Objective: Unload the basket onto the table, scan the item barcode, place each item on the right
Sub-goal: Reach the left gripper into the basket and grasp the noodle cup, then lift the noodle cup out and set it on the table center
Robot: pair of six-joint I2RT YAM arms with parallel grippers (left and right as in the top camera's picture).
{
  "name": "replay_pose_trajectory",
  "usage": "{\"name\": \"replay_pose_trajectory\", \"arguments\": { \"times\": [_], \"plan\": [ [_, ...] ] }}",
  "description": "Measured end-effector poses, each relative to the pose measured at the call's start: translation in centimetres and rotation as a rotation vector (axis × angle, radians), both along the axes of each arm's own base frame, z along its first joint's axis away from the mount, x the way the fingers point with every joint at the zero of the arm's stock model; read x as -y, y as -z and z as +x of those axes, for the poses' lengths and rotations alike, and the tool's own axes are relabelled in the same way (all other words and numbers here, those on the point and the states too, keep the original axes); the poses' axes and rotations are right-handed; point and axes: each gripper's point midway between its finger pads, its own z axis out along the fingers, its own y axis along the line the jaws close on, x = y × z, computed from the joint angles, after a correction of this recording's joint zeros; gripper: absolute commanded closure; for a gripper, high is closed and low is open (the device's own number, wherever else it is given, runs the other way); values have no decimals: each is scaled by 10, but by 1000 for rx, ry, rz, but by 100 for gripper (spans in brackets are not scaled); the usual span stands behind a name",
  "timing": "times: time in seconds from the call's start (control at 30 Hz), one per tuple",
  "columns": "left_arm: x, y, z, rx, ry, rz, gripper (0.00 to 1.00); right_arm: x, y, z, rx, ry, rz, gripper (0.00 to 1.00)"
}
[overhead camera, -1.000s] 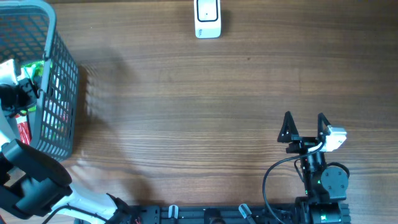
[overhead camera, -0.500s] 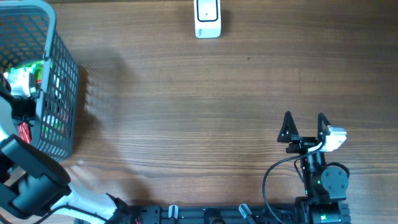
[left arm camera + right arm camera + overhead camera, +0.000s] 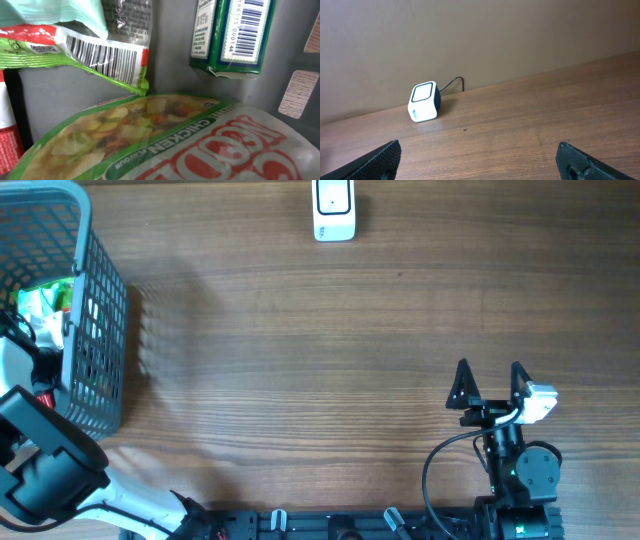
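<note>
Reaching down into the grey basket (image 3: 95,310) at nine o'clock on the worktop (image 3: 300,360), the left gripper (image 3: 28,345) has its jaws spread wide, with nothing seen held. Its wrist camera looks closely at a chicken noodle packet (image 3: 165,140), with a green carton (image 3: 235,35) showing a barcode at one o'clock and a green-edged barcoded pouch (image 3: 100,55) at eleven. The right gripper (image 3: 491,375) rests at five o'clock, jaws apart and empty, facing the white scanner (image 3: 334,210) at twelve.
</note>
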Motion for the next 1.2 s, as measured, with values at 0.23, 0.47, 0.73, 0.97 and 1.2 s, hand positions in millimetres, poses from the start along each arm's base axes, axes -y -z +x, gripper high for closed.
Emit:
{"name": "replay_pose_trajectory", "arguments": {
  "times": [0.23, 0.47, 0.73, 0.97, 1.2],
  "plan": [
    [-2, -3, 3, 6, -18, 0, 28, 0, 0, 0, 0, 0, 0, 0],
    [-21, -59, 24, 138, -19, 116, 28, 0, 0, 0, 0, 0, 0, 0],
    [-43, -195, 49, 478, -49, 392, 29, 0, 0, 0, 0, 0, 0, 0],
    [-18, -391, 25, 1011, -215, 596, 36, 0, 0, 0, 0, 0, 0, 0],
    [117, -490, -22, 1375, -122, 340, 37, 0, 0, 0, 0, 0, 0, 0]
  ]
}}
